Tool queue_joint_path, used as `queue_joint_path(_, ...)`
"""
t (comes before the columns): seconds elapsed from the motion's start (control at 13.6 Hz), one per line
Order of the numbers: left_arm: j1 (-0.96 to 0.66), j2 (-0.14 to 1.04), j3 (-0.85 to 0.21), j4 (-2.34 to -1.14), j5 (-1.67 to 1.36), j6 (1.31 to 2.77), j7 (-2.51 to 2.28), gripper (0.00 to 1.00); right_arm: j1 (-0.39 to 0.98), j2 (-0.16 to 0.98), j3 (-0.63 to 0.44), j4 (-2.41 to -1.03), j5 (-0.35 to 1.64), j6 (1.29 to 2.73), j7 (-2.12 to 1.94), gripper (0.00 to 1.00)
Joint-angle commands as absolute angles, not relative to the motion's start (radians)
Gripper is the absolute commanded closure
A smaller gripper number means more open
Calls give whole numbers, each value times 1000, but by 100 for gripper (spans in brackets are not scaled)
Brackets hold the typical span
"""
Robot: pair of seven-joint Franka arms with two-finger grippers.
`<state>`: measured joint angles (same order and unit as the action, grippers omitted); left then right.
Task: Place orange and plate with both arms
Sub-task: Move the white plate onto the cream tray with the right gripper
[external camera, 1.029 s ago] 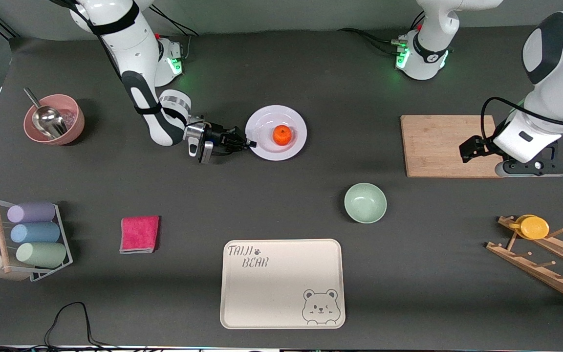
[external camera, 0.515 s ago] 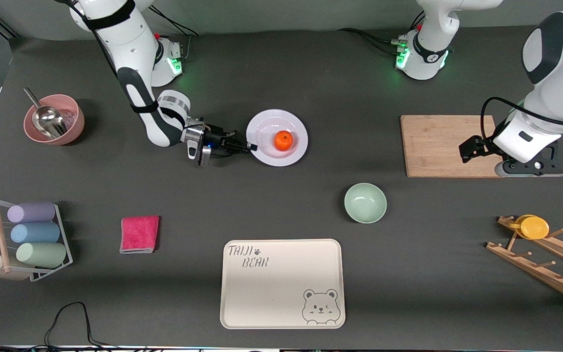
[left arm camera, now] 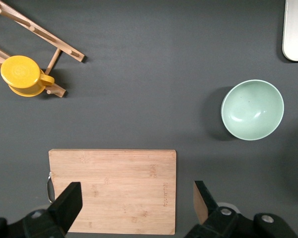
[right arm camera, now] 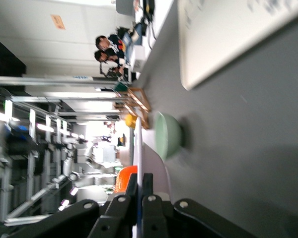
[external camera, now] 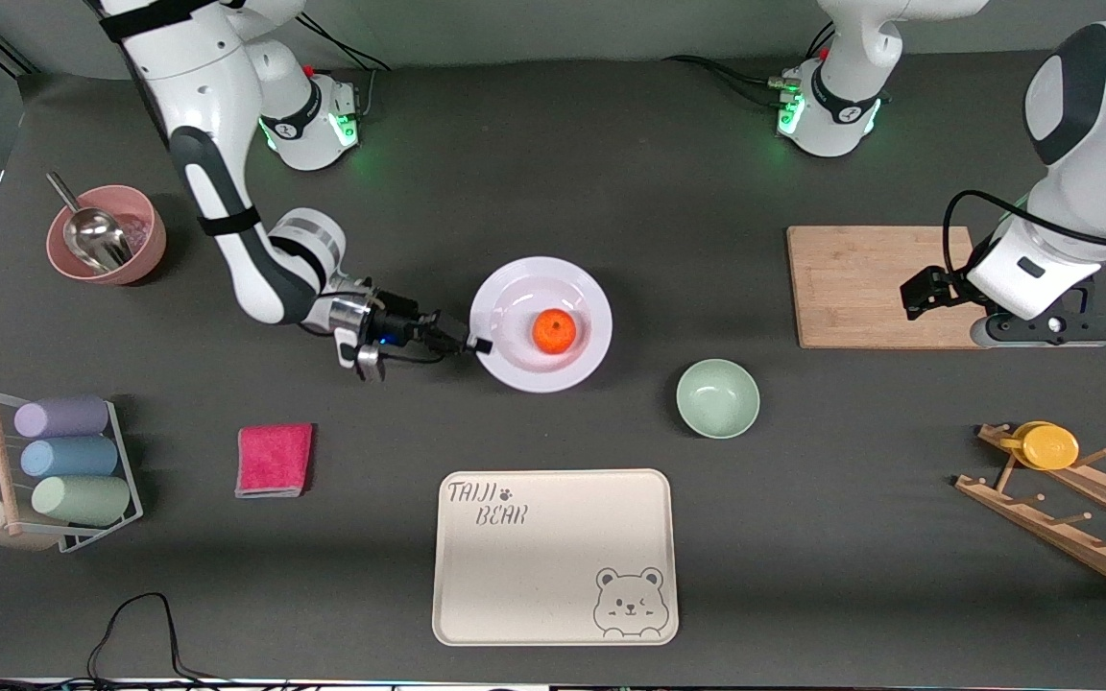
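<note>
The pale lavender-white plate (external camera: pixel 584 299) is in mid-table with the small orange (external camera: pixel 554 331) resting on it. My right gripper (external camera: pixel 478 345) is shut on the plate's rim at the side toward the right arm's end. In the right wrist view the fingers (right arm camera: pixel 146 184) pinch the thin plate edge (right arm camera: pixel 138 144), with the orange (right arm camera: pixel 125 177) just past them. My left gripper (external camera: pixel 908 299) is open and empty, and waits over the wooden cutting board (external camera: pixel 875 285). In the left wrist view its fingers (left arm camera: pixel 69 204) stand wide over the board (left arm camera: pixel 112 190).
A mint-green bowl (external camera: pixel 717 397) sits beside the plate, nearer the camera. The cream bear-printed tray (external camera: pixel 553 555) lies nearest the camera. A pink cloth (external camera: pixel 274 459), a cup rack (external camera: pixel 59 470), a pink bowl with scoop (external camera: pixel 105 233), and a wooden rack with a yellow cup (external camera: pixel 1049 446) ring the table.
My right gripper has carried the plate with the orange on it toward the front camera, closer to the green bowl and tray. The left arm has not moved.
</note>
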<state>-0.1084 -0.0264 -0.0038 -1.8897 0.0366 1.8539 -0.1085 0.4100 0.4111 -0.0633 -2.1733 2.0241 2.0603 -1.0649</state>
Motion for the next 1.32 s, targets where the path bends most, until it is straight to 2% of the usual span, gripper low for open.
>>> queue_joint_path(0.0,-101,-43,-9,-1898,23,1858,-87,0,371,503,-58,-1929,1950,2063,-854,100)
queue_joint_path(0.37,-101,-41,-9,-1896,23,1858,-89,0,308,733,-60,-1477,1853,2066,-539,100)
queue_joint_path(0.59,-100,-41,-9,-1896,21,1858,-87,0,266,926,-70,-1191,1781,2069,-413,100)
queue_joint_path(0.81,-100,-41,-9,-1896,21,1855,-87,0,241,1130,-80,-921,1773,2138,-380,100)
queue_joint_path(0.96,-98,-41,-9,-1898,21,1852,-87,0,241,1224,-75,-836,1775,2183,-394,100)
queue_joint_path(1.25,-97,-41,-8,-1898,8,1850,-87,0,293,1281,-58,-835,1781,2296,-471,100)
